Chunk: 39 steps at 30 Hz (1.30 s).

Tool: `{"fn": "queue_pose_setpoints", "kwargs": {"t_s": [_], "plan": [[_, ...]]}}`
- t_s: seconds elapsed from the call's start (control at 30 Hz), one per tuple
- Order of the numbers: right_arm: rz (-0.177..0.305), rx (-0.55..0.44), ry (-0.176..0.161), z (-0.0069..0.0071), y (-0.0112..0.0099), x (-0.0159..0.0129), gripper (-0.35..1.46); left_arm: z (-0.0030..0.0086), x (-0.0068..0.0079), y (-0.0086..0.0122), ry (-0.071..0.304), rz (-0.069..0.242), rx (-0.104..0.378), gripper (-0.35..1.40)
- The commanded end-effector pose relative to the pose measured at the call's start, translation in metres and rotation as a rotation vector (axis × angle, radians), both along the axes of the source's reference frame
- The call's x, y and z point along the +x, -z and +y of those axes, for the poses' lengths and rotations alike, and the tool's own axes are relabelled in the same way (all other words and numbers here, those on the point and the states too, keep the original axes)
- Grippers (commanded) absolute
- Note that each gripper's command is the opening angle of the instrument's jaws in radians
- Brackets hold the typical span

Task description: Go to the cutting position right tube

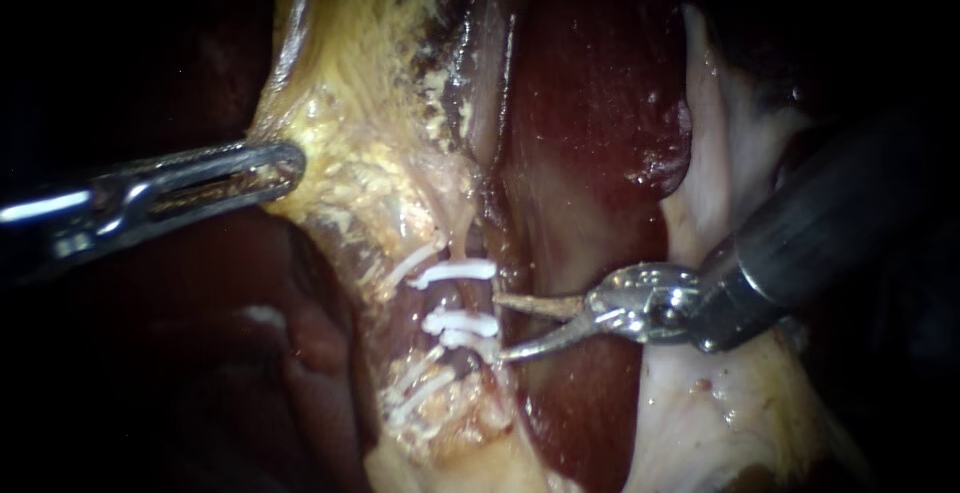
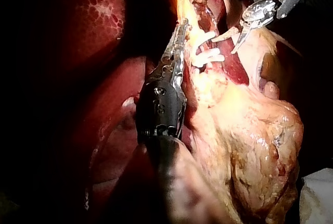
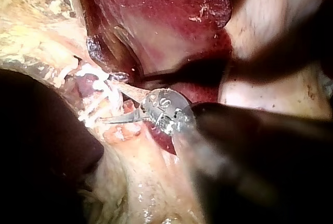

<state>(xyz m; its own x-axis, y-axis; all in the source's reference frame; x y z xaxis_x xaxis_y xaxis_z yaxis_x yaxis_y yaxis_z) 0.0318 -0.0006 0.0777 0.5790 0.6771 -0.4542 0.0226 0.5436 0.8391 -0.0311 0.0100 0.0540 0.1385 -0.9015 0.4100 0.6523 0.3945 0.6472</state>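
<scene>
Right tube [image 1: 458, 243] sits against the liver [image 1: 590, 103], white clips [image 1: 455, 273] across it. Right instrument [image 1: 499, 328]: jaws open, empty, tips just beside the tube at the gap between clips, not yet straddling it. Approach nearly done by my judgement; a short advance is left. Left instrument [image 1: 285, 166]: clamped on the yellow tissue.

A surgical bench, shown by bare liver [image 2: 99, 21] and white clips [image 1: 455, 272] on tissue

Free passage: a narrow stretch of bare tube [image 1: 453, 298] between the upper clip [image 1: 455, 272] and the lower clips [image 1: 462, 325]. The right instrument [image 1: 500, 328], blades apart, lies just beside this gap, over dark red tissue [image 1: 590, 133]. Obstructions: a clip on either side of the gap, and the pale tissue fold [image 1: 700, 203] under the shaft. The left instrument [image 1: 285, 168], clamped on yellow tissue [image 1: 350, 103], stands well apart.
</scene>
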Motion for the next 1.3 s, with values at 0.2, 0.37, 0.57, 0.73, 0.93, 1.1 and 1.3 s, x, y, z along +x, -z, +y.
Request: {"fn": "queue_pose_setpoints", "kwargs": {"t_s": [0.2,0.37,0.57,0.73,0.93,1.1,1.3], "plan": [[-0.016,0.013,-0.009,0.0007,-0.0009,0.0012,1.31,0.0000,0.0000,0.0001,0.000,0.000,0.000,-0.35],[-0.021,0.013,-0.012,0.0012,-0.0015,0.0022,1.30,-0.0001,0.0000,0.0002,0.001,0.001,0.000,-0.35],[-0.019,0.014,-0.007,0.0017,-0.0021,0.0035,1.26,-0.0001,0.0000,0.0001,0.001,0.001,-0.001,-0.35],[0.004,0.016,0.012,0.0018,-0.0022,0.0039,1.20,-0.0001,0.0000,0.0001,0.001,0.001,-0.001,-0.35],[0.034,0.020,0.027,0.0018,-0.0023,0.0045,1.18,-0.0001,0.0000,0.0001,0.001,0.001,-0.001,-0.35],[0.065,0.021,0.061,0.0017,-0.0024,0.0049,1.05,-0.0002,0.0000,0.0001,0.001,0.001,-0.001,-0.35],[0.078,0.018,0.083,0.0013,-0.0028,0.0059,0.93,-0.0002,0.0000,0.0001,0.001,0.001,-0.001,-0.35]]}}
